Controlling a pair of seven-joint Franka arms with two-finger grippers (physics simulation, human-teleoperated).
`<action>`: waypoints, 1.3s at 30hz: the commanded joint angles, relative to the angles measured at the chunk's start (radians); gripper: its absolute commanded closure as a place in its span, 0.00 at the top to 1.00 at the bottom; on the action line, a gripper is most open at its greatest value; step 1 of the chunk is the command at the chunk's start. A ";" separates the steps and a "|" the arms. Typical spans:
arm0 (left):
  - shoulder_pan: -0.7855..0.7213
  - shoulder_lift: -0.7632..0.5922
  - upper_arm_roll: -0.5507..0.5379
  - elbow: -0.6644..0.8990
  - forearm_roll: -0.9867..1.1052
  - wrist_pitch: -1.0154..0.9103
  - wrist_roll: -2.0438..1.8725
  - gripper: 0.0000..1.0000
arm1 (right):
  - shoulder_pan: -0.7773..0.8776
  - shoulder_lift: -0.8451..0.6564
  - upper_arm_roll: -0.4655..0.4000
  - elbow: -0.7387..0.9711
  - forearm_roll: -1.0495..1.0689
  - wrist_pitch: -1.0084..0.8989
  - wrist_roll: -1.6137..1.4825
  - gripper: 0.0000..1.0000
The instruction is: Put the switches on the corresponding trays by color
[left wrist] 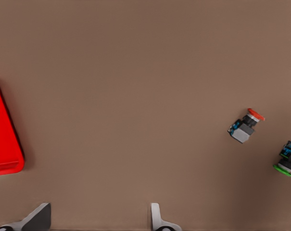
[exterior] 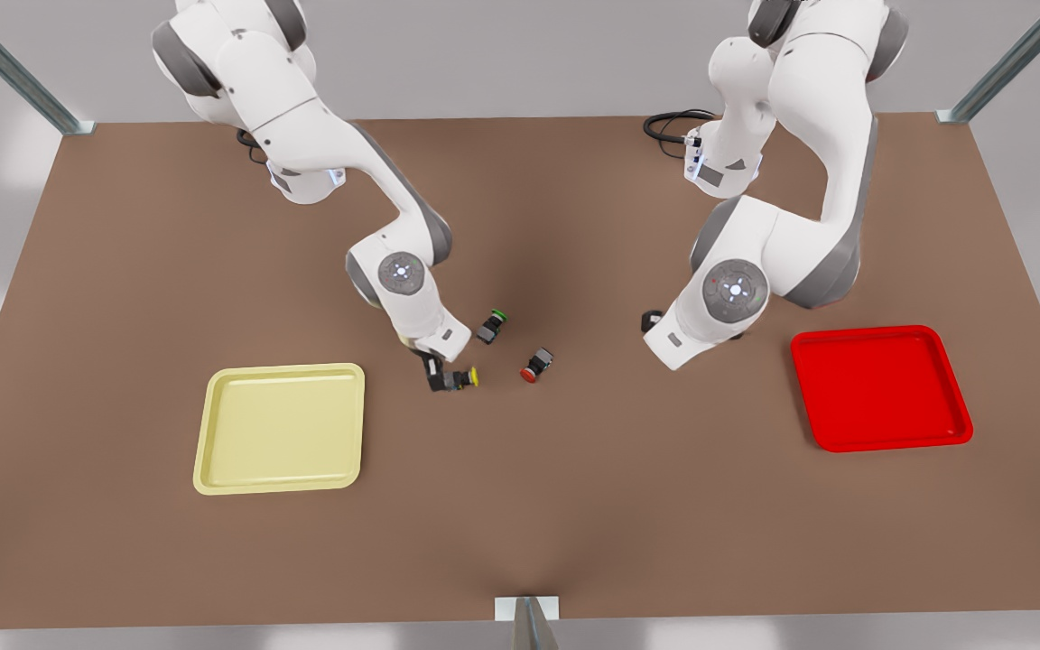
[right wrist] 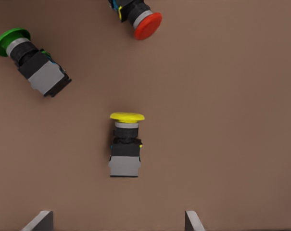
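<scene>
Right tool (exterior: 434, 366) is down low over the middle of the surface (exterior: 520, 524), fingers spread wide, nothing pinched yet. Starting at the front view's left: the pale yellow tray (exterior: 281, 429) sits bare, no switch in it. Just beside it to the right hangs that right tool, and the yellow switch (exterior: 459, 378) lies on its side on the surface right at the fingertips. In the right wrist view the switch sits just ahead of the open fingers, apart from both as far as I can tell; the front view is too crowded there to be sure.

Moving along, the green switch (exterior: 491, 326) lies a little behind, and the red switch (exterior: 536, 365) lies near it, both loose on the surface. Next comes the left tool (left wrist: 97, 222), fingers also spread and holding nothing, waiting between the red switch and the red tray (exterior: 881, 388). That tray is bare too.

So nothing is delivered yet. I judge the yellow grasp is the step in hand; both placements remain.
</scene>
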 commanded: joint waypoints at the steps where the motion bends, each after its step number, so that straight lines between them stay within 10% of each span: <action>1: -0.007 0.003 0.000 0.000 -0.008 0.000 0.000 1.00 | -0.002 0.002 -0.001 -0.003 0.002 0.001 0.002 1.00; 13: -0.160 0.202 -0.005 0.233 -0.050 0.041 -0.315 1.00 | -0.002 0.088 -0.055 -0.080 0.015 0.191 0.087 1.00; 39: -0.186 0.233 -0.014 0.107 -0.011 0.327 0.038 0.99 | 0.058 0.238 -0.043 0.069 0.026 0.214 0.156 1.00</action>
